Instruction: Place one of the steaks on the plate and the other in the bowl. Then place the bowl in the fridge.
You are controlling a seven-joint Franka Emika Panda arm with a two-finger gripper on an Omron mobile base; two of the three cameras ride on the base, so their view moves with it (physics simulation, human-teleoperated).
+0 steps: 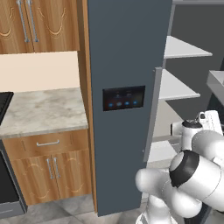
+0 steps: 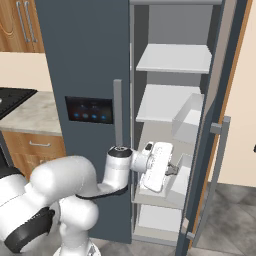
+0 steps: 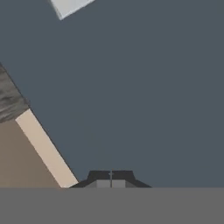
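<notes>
The fridge [image 1: 127, 52] is a tall slate-grey unit with a black panel [image 2: 90, 110] of blue lights on its closed left door. Its right door [image 2: 220, 125] stands swung open, showing white shelves [image 2: 172, 57] with nothing on them. My gripper [image 2: 173, 170] reaches into the opening at the height of the lower shelf and is shut with nothing between its fingers. In the hand view the fingertips [image 3: 110, 177] are pressed together, facing a flat slate-grey surface. The steaks, the plate and the bowl are out of view.
A marble counter [image 1: 43, 109] over wooden cabinets [image 1: 48, 166] runs left of the fridge, with a black stove edge [image 2: 12, 97] beyond it. Pale bins [image 2: 187, 120] hang inside the open door. The door's long grey handle [image 2: 215, 180] juts toward the floor space at the right.
</notes>
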